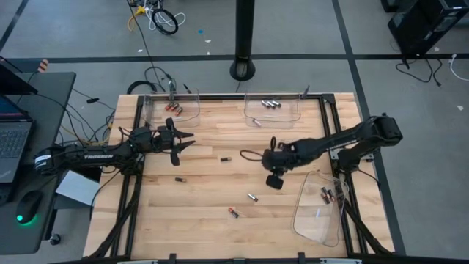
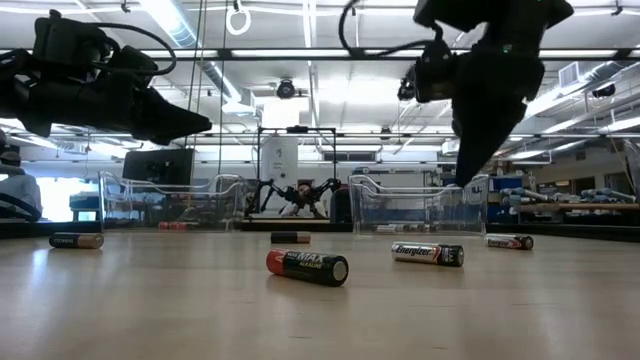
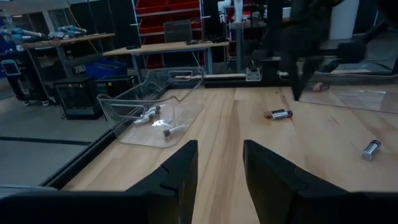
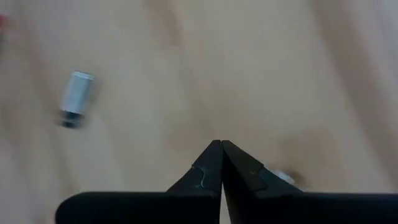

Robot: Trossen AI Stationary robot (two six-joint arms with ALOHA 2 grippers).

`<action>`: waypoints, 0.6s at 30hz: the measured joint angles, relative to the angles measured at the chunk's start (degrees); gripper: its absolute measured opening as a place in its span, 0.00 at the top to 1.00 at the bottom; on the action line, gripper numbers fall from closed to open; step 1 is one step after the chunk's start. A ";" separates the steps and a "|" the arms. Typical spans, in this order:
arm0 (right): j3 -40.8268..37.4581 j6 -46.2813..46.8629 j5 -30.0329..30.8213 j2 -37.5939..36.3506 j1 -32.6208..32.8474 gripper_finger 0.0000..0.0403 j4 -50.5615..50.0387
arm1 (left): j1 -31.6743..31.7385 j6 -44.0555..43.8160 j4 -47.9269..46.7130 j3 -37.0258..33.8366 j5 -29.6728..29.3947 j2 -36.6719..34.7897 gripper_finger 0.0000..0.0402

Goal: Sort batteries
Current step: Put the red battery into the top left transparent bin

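Several small batteries lie loose on the wooden table: one dark (image 1: pixel 226 158), one copper-and-black (image 1: pixel 178 180), one silver (image 1: pixel 252 196) and one red (image 1: pixel 233 213). In the low view they lie on their sides, among them a red one (image 2: pixel 307 266) and an Energizer cell (image 2: pixel 428 253). My left gripper (image 1: pixel 182 139) is open and hovers level over the table's left part, empty (image 3: pixel 219 163). My right gripper (image 1: pixel 272 169) points down over the table's middle with its fingers shut on nothing (image 4: pixel 221 144). A silver battery (image 4: pixel 77 99) lies on the wood near it.
Three clear plastic trays sit at the table's edges. The one at far left (image 1: pixel 192 114) holds red cells, the one at far middle (image 1: pixel 289 116) holds silver cells (image 3: pixel 155 118), and the one at near right (image 1: pixel 311 220) holds dark cells. A post base (image 1: pixel 242 70) stands beyond the far edge.
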 joint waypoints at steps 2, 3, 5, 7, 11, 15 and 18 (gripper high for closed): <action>-0.41 0.34 -1.11 0.76 1.75 0.96 4.21 | 0.00 0.00 -0.26 0.00 0.98 0.02 0.66; -0.42 0.34 -1.26 1.37 2.59 0.97 5.95 | 0.00 0.00 -0.31 0.00 1.89 0.02 0.66; -0.48 0.26 -1.50 2.55 4.05 0.97 8.37 | -0.21 0.00 -0.58 0.00 3.78 0.04 0.66; -0.48 0.36 -1.46 3.45 5.20 0.97 10.71 | -1.25 0.07 -0.69 0.00 5.27 0.38 0.66; -0.51 1.33 -0.47 3.99 6.99 0.94 13.94 | -4.84 0.09 -0.68 0.00 6.27 1.23 0.66; -0.51 2.36 3.46 3.78 9.20 0.95 16.86 | -9.33 -0.97 -0.90 0.75 6.29 2.54 0.69; -0.48 3.12 6.53 3.79 10.45 0.96 17.16 | -13.21 -0.96 -0.90 2.25 6.64 4.53 0.76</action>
